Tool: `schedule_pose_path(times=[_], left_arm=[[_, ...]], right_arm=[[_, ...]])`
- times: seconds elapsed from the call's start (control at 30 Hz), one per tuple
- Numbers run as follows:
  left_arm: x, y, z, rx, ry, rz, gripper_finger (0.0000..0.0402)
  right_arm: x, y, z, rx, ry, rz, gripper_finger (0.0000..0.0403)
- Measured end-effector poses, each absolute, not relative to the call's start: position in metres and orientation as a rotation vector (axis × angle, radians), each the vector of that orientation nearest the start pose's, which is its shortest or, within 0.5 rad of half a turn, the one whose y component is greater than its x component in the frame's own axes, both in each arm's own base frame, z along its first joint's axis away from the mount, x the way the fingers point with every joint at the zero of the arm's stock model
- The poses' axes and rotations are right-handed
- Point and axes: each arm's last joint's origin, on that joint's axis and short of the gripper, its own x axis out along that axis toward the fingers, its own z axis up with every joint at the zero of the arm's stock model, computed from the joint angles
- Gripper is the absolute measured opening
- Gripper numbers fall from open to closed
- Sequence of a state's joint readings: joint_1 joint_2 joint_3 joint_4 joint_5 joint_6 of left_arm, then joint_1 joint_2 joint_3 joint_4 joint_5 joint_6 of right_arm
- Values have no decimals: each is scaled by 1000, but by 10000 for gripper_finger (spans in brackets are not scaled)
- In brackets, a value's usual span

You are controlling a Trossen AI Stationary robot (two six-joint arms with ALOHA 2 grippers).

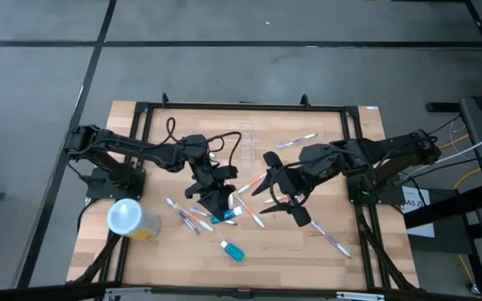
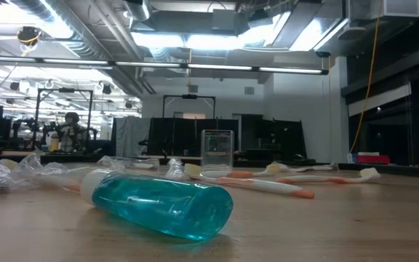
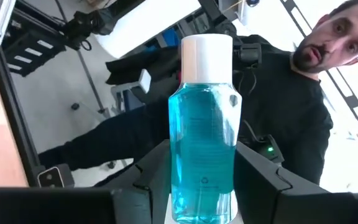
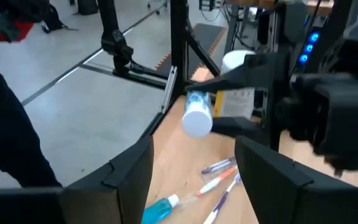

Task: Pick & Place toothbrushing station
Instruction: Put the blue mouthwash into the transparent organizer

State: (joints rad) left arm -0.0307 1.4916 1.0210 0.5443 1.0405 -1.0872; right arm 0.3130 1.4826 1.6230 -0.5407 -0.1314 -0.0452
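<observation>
Over mid-table, left tool (image 1: 217,203) grips blue bottle (image 3: 202,124).

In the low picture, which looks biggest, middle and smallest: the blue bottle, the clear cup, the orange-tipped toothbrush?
1. Blue bottle, though it lies nearest the camera.
2. Orange-tipped toothbrush, long but thin.
3. Clear cup, farther back, so its rank is unsure.

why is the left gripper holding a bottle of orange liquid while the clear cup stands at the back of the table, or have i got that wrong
One detail is off: the liquid is blue-green, not orange. The left wrist view shows the left gripper closed on a bottle of blue-green liquid with a white cap. The clear cup does stand upright at the back of the table, as the low view shows.
</observation>
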Motion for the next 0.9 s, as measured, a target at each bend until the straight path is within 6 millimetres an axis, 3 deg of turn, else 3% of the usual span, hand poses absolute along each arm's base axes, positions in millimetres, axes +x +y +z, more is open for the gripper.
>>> schedule_pose_path(times=[0.9], left_arm=[[331, -35, 316, -953, 478, -1020, 136]], right_arm=[[337, 105, 405, -45, 362, 509, 233]])
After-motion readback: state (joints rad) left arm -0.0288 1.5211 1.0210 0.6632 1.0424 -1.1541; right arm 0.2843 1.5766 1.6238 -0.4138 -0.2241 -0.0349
